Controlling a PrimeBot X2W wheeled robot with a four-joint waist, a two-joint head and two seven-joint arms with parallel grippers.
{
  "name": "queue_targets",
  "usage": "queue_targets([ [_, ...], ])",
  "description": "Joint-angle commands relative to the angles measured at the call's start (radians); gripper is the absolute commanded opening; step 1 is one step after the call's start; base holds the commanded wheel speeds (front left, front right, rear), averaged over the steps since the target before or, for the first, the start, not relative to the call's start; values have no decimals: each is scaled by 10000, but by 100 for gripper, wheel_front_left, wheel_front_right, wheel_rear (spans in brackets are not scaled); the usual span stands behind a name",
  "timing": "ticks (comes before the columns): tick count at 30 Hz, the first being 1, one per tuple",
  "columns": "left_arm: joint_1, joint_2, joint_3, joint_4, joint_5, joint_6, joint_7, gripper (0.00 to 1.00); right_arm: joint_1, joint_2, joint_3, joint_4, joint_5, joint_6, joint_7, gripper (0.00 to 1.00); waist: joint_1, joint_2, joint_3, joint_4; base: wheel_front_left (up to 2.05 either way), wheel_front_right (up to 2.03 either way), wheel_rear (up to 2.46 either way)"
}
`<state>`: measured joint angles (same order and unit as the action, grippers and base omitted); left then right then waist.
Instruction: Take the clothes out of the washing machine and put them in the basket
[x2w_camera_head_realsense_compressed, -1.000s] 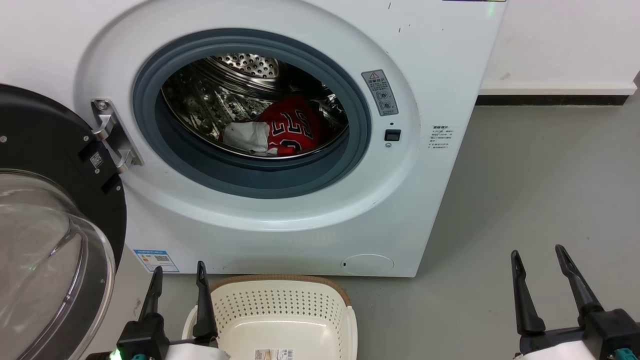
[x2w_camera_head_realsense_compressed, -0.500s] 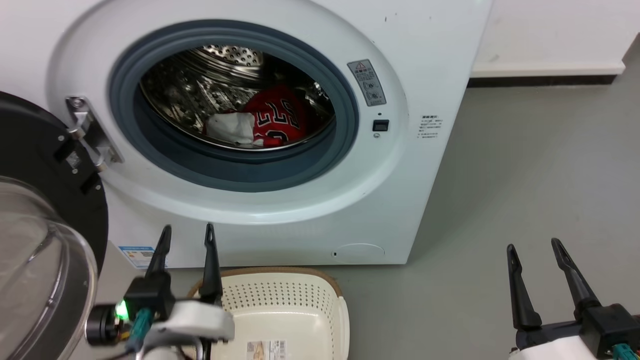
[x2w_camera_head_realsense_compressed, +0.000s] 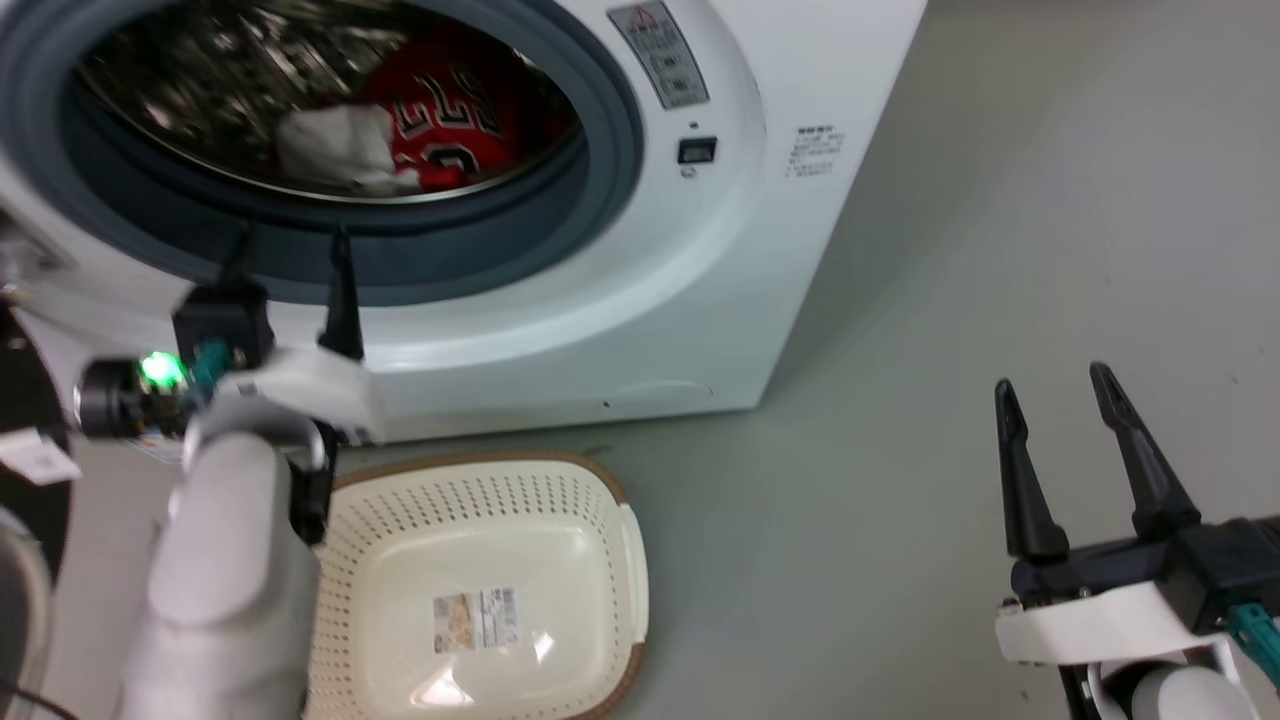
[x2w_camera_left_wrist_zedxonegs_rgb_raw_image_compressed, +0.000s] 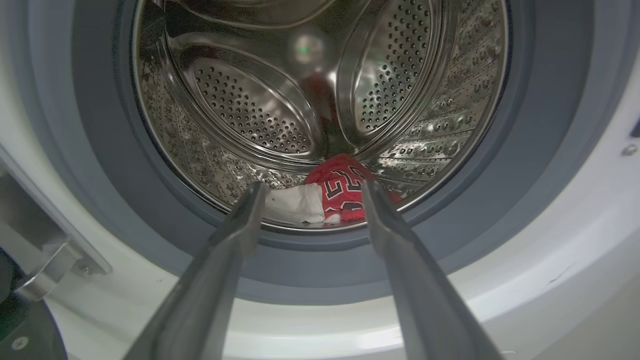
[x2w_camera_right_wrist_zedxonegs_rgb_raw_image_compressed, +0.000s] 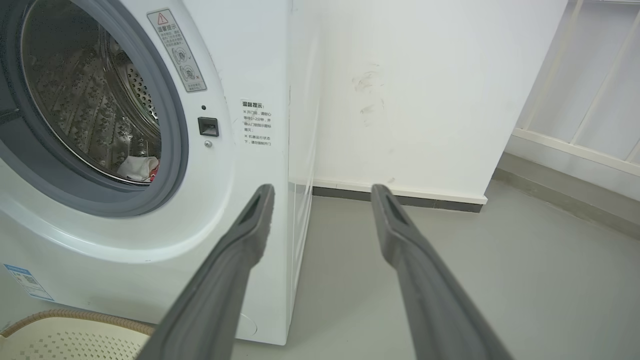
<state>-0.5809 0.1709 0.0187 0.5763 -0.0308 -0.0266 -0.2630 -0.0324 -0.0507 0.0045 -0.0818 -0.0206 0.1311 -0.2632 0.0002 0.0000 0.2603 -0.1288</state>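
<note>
The white washing machine (x2w_camera_head_realsense_compressed: 700, 250) stands with its door open. Low in its steel drum lie the clothes: a red basketball jersey (x2w_camera_head_realsense_compressed: 450, 110) (x2w_camera_left_wrist_zedxonegs_rgb_raw_image_compressed: 345, 187) and, left of it, a small off-white cloth (x2w_camera_head_realsense_compressed: 335, 145) (x2w_camera_left_wrist_zedxonegs_rgb_raw_image_compressed: 295, 202) (x2w_camera_right_wrist_zedxonegs_rgb_raw_image_compressed: 137, 167). My left gripper (x2w_camera_head_realsense_compressed: 290, 240) (x2w_camera_left_wrist_zedxonegs_rgb_raw_image_compressed: 310, 190) is open and empty, its tips in front of the grey rubber ring (x2w_camera_left_wrist_zedxonegs_rgb_raw_image_compressed: 475, 215) at the lower rim, outside the drum. The cream basket (x2w_camera_head_realsense_compressed: 480, 590) (x2w_camera_right_wrist_zedxonegs_rgb_raw_image_compressed: 60, 335) sits empty on the floor before the machine. My right gripper (x2w_camera_head_realsense_compressed: 1050, 385) (x2w_camera_right_wrist_zedxonegs_rgb_raw_image_compressed: 322, 192) hangs open and empty over the floor to the right.
Part of the black-rimmed door (x2w_camera_head_realsense_compressed: 25, 380) and its metal hinge (x2w_camera_left_wrist_zedxonegs_rgb_raw_image_compressed: 45, 255) are at the far left. Grey floor (x2w_camera_head_realsense_compressed: 1000, 250) stretches right of the machine. A white wall with a dark skirting (x2w_camera_right_wrist_zedxonegs_rgb_raw_image_compressed: 400, 197) stands behind it.
My left arm has moved forward from beside the basket to the lower rim of the opening, staying open. The head camera has tilted down and right. The right gripper keeps its pose.
</note>
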Motion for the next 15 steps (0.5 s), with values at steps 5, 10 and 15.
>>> queue_targets([
  [5,-2072,569,-85,1557,171,-203,-26,100,-681,10,147,-160,225,-7,-25,100,-2,0,1472,-781,0,0,0],
  [10,-4239,1124,-258,3040,285,-385,39,100,-1171,10,311,-331,460,-7,-25,100,-2,0,2422,-1164,0,0,0],
  [15,-6105,1815,-344,4186,344,-616,615,100,-1640,13,527,-523,775,-7,-25,100,-2,0,3310,-1651,0,0,0],
])
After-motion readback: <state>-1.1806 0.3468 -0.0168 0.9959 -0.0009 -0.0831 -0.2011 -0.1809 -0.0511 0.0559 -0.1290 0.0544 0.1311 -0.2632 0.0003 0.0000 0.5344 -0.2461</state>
